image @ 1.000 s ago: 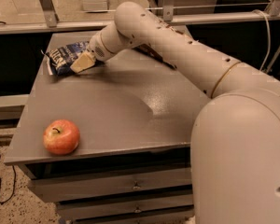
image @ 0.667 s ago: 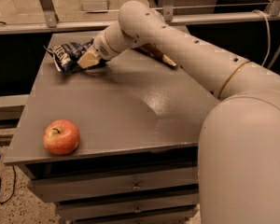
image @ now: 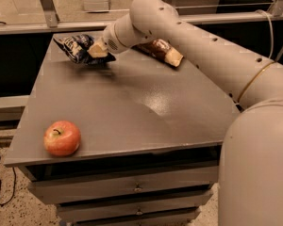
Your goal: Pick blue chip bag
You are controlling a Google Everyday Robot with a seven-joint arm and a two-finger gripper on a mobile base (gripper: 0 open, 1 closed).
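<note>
Grey tabletop (image: 132, 107) carries a red apple (image: 62, 138) near its front left corner and a brown-and-cream bag (image: 162, 51) at the back. At the far left, the gripper (image: 96, 53) has its fingers (image: 99, 50) clamped on the blue chip bag (image: 75, 47).

Grey table (image: 132, 112), 2 drawers (image: 108, 191) (small knobs), speckled floor (image: 14, 215)
</note>
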